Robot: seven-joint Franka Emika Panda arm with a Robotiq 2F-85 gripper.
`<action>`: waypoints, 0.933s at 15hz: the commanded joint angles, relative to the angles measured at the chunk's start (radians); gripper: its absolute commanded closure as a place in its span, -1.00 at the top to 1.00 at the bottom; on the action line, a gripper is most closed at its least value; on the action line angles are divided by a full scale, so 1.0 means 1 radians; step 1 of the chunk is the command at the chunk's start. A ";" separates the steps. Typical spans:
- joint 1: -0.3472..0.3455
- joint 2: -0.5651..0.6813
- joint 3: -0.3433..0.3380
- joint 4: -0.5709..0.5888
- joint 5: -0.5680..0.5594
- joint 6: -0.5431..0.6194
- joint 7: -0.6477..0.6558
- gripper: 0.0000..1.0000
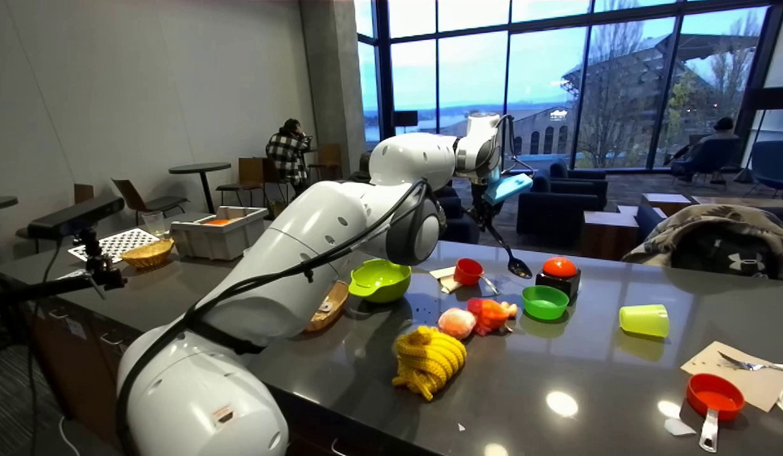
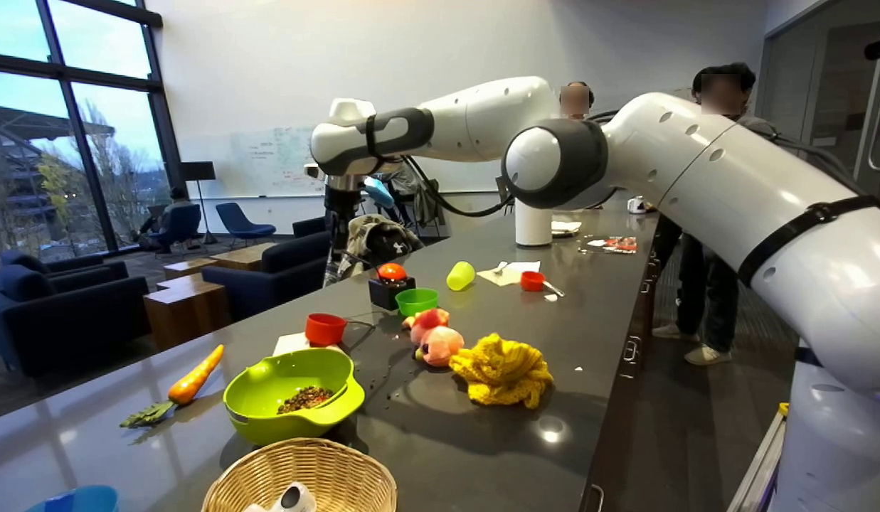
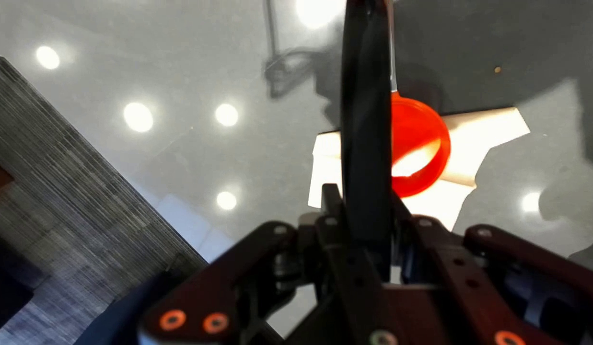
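Spoon [image 1: 518, 266], black, is grasped by its handle between the jaws of the gripper [image 3: 366, 206] and is slanted down toward the grey counter [image 1: 524, 380]; small bits [image 1: 522, 273] are seen in its scoop. The scoop is held close to a red-domed button [image 1: 559, 269]; whether contact is made cannot be told. Beside the button, a green dish [image 1: 545, 310] is placed. In the wrist view, a red measuring cup [image 3: 418, 115], partly hidden by the handle, is set on paper [image 3: 469, 148].
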 commanded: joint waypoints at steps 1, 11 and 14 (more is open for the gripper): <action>-0.004 0.037 0.000 0.078 0.010 -0.030 0.013 -0.89; -0.069 0.087 0.044 0.150 0.114 -0.022 0.008 -0.89; -0.092 0.099 0.063 0.164 0.147 -0.027 0.002 -0.89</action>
